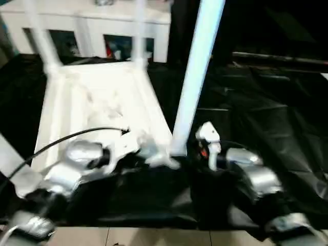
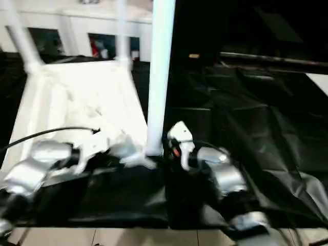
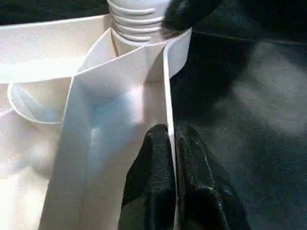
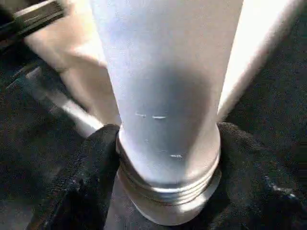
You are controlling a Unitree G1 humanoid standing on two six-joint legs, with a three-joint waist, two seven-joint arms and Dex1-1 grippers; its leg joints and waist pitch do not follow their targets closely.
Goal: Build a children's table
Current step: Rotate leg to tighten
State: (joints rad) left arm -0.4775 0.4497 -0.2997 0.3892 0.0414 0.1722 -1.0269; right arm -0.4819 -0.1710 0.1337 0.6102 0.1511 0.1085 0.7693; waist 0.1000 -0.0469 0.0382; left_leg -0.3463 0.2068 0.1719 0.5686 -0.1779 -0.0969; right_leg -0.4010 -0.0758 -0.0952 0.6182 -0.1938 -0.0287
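On the black-covered work table [image 1: 266, 123], the children's table [image 1: 102, 102] lies upside-down.

Head stereo overhead; wrist cameras close on leg [image 4: 163, 96].

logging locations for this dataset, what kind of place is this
Probably an indoor lab or workshop: a work table draped in black cover, a white glass-door cabinet behind it, and pale floor tiles at the near edge.

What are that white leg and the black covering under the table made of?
The leg looks like smooth, matte white plastic, with moulded threads at its base. The black covering seems a thin plastic sheet or coated fabric: it creases and glints, though which one is unclear.
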